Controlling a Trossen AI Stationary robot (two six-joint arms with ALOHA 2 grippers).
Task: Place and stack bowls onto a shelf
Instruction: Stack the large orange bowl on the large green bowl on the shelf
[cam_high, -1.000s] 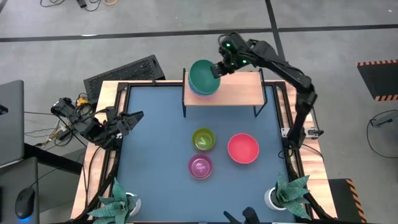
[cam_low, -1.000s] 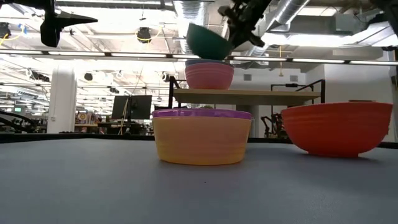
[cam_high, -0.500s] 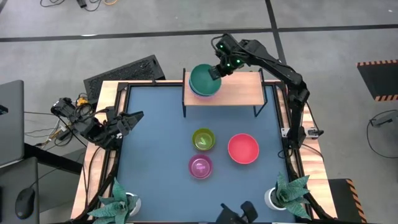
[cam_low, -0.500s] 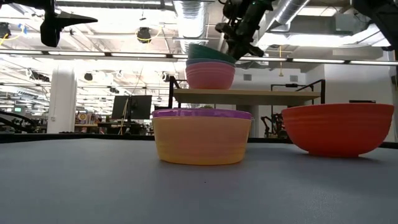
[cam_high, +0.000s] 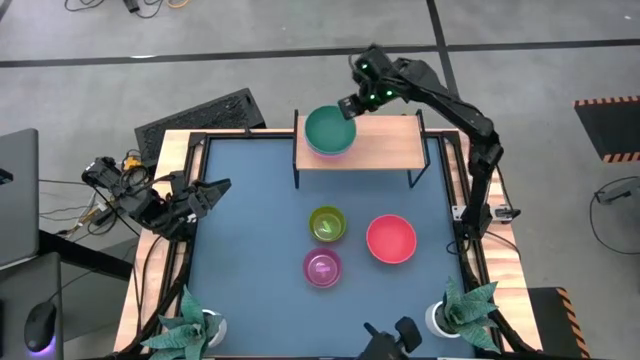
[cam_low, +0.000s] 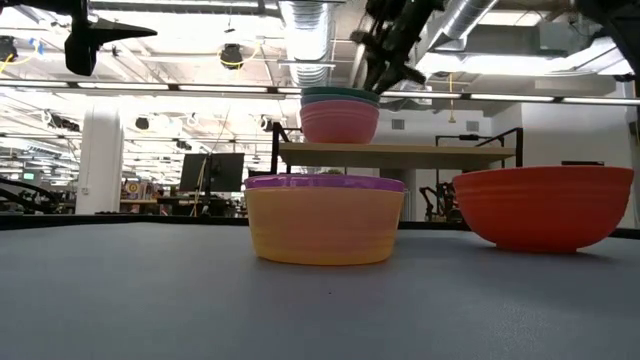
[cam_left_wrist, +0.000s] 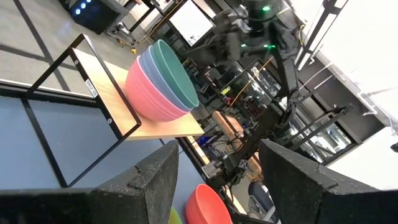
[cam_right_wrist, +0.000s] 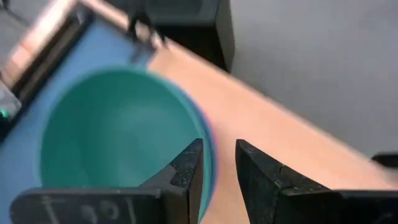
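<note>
Bowls sit nested on the shelf: a green bowl on top, a blue one under it and a pink one at the bottom, at the shelf's left end in the high view. The right gripper hovers just beside the green bowl's rim, over the shelf's far edge; its fingers stand slightly apart with nothing between them, one above the rim, the other above the board. On the table lie four more bowls: a yellow-green one near the middle, a magenta one nested in a yellow one just in front of it, and a pink-red one to their right. The left gripper waits over the table's left edge, fingers spread, empty. Two potted plants stand at the near corners.
</note>
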